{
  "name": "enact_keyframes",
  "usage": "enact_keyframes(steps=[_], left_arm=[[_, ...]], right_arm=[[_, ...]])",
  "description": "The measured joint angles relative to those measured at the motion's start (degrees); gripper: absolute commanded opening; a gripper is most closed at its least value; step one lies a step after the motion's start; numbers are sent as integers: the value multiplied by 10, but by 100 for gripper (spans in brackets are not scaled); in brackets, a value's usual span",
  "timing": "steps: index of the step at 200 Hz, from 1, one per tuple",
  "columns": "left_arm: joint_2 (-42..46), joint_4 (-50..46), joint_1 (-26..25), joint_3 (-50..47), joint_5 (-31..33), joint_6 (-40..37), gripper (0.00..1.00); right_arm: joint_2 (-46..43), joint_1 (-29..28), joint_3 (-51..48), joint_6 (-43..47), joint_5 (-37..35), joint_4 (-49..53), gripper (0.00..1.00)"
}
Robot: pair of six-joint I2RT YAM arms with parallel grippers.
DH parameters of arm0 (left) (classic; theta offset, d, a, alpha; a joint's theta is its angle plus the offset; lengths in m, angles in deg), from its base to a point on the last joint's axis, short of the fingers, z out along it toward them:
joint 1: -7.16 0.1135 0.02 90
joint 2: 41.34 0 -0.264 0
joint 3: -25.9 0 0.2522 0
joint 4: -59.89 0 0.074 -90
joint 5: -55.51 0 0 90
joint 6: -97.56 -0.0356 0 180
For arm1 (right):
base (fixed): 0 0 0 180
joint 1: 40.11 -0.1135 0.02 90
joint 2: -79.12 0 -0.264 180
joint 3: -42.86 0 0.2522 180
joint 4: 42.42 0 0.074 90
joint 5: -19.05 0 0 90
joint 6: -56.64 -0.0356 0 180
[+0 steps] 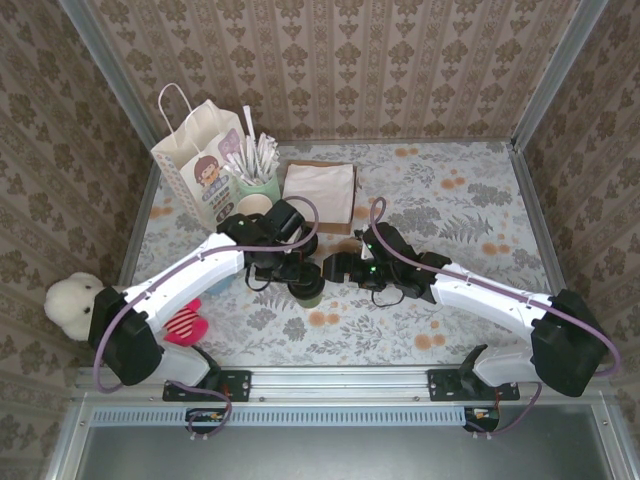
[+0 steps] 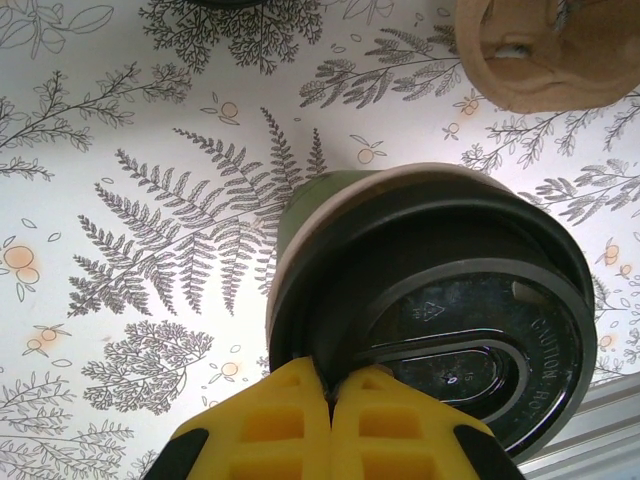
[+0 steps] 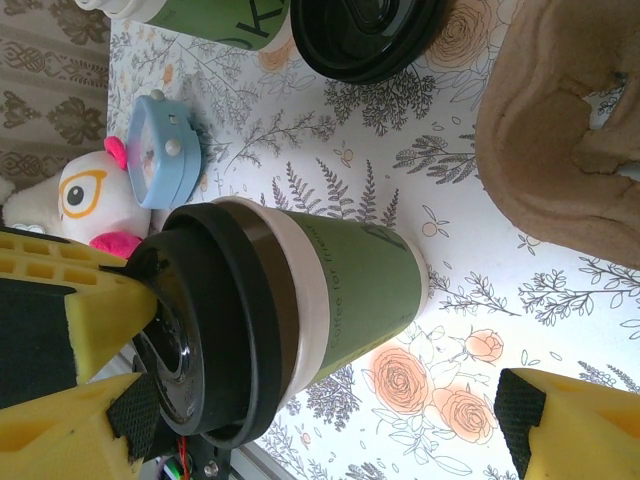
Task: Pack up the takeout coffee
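1. At the middle of the fern-and-flower tablecloth (image 1: 480, 200) the takeout coffee (image 1: 311, 293) stands upright, its olive-green wall topped by a black lid (image 2: 450, 330).
2. My left gripper (image 2: 330, 385) is closed, its yellow fingers pressed together with nothing between them. Their tips sit at the lid's rim, and from the right wrist they look to be touching it.
3. My right gripper (image 3: 325, 408) is spread wide. One black pad (image 3: 130, 415) is close by the lid and the other (image 3: 520, 400) is out past the cup's base, so it grips nothing.
4. A moulded pulp cup carrier (image 3: 560, 130) lies near the coffee.
5. Farther off are a blue alarm clock (image 3: 160, 150), a white plush toy (image 3: 80, 195) and a loose black lid (image 3: 365, 35).
6. Along the back wall stand a paper bag (image 1: 195, 165), a cup of wrapped straws (image 1: 255, 170) and white napkins (image 1: 320, 190).
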Motion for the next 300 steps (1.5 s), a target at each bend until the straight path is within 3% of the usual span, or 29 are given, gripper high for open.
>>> enact_keyframes(steps=[226, 300], left_arm=[[-25, 21, -10, 0, -7, -6, 0], [-25, 23, -10, -1, -7, -6, 0]], right_arm=[[22, 18, -12, 13, 33, 1, 84], [51, 21, -14, 28, 75, -2, 81]])
